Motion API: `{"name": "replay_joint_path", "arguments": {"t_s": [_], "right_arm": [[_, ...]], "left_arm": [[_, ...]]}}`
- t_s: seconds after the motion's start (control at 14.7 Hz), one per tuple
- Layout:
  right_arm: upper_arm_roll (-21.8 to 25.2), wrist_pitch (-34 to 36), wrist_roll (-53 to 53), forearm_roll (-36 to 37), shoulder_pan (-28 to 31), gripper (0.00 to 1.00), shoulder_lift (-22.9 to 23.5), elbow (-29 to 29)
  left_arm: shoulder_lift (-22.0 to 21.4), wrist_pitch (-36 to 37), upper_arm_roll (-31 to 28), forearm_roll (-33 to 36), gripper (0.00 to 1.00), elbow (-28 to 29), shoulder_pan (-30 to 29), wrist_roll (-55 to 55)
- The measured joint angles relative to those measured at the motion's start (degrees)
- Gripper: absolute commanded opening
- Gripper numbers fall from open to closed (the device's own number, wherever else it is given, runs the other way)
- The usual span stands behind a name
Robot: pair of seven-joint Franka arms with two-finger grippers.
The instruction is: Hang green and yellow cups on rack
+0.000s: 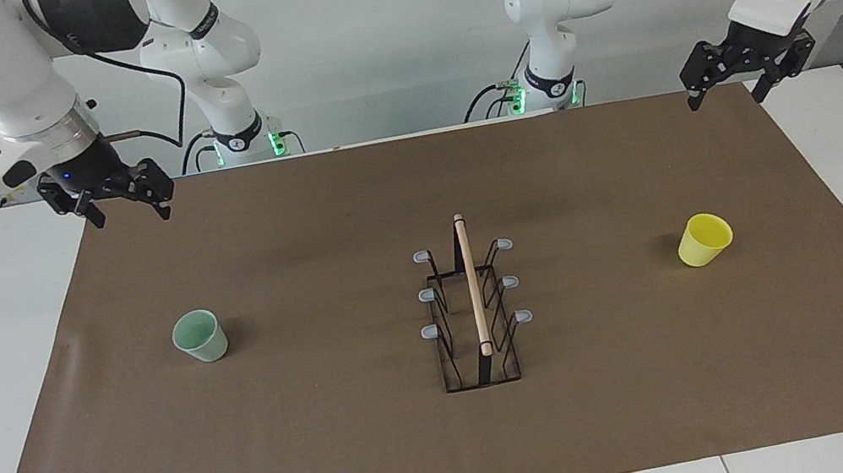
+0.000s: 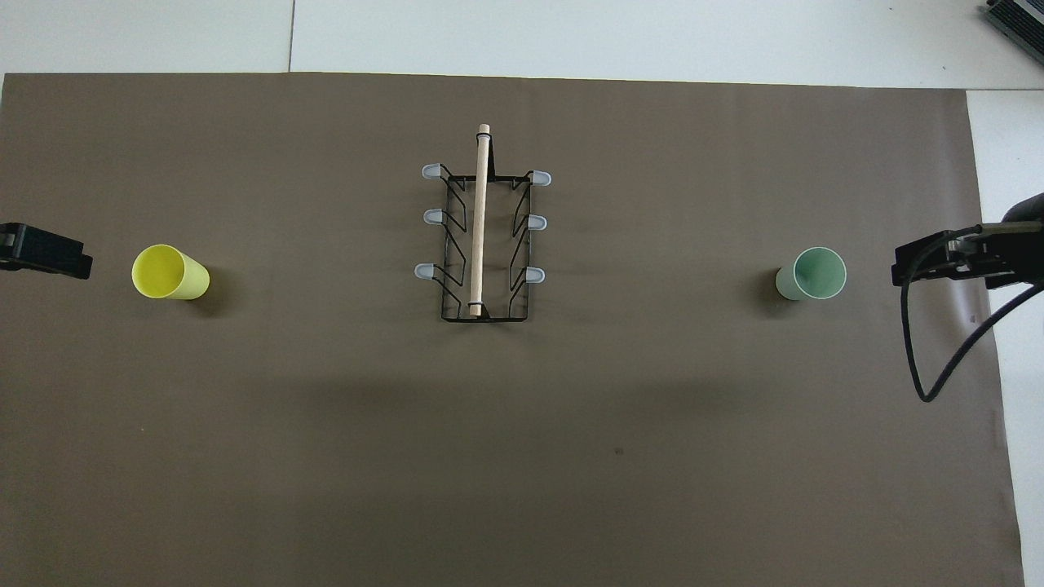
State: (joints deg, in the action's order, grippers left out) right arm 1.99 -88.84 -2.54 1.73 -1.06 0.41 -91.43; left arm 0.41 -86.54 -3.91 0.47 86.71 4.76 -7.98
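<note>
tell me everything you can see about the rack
The rack is a black wire frame standing upright on the brown mat, midway between the green cup and the yellow cup. A long pale wooden rod runs along its top. Six grey-tipped prongs stick out, three a side, all bare. Nothing touches it but the mat.

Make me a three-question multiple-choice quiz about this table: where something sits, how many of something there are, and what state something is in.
1. Where is the yellow cup? A on the rack B toward the left arm's end C in a gripper
2. How many prongs has the rack? A four B six C eight
3. The green cup is: A upright B hung C mouth down

Answers: 1 B, it stands on the brown mat at that end. 2 B, three grey tips each side. 3 A, its open mouth faces up.
</note>
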Motion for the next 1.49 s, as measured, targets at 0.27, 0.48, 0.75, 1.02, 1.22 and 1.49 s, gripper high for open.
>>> {"name": "replay_joint_path", "arguments": {"t_s": [0.27,0.48,0.75,1.02,1.22,1.49], "right_arm": [[0.0,0.0,-2.1,0.0,0.0,1.00,0.0,0.0],[0.1,0.0,-3.1,0.0,0.0,1.00,0.0,0.0],[0.1,0.0,-3.3,0.0,0.5,1.00,0.0,0.0],[0.2,-2.5,-4.1,-0.1,2.0,0.96,0.1,-0.5],[0.3,-6.4,-13.5,-4.1,4.4,0.97,0.0,-3.0],[0.4,-10.0,-31.3,-14.7,9.8,0.97,1.5,-6.4]], "left_arm": [[0.0,0.0,0.0,0.0,1.00,0.0,0.0,0.0],[0.0,0.0,0.0,0.0,1.00,0.0,0.0,0.0],[0.0,0.0,0.0,0.0,1.00,0.0,0.0,0.0],[-0.1,1.0,0.5,0.0,1.00,0.0,0.1,0.0],[-0.4,1.5,0.8,0.0,1.00,0.0,0.2,0.1],[-0.6,1.5,0.2,0.0,1.00,0.1,0.1,2.1]]}}
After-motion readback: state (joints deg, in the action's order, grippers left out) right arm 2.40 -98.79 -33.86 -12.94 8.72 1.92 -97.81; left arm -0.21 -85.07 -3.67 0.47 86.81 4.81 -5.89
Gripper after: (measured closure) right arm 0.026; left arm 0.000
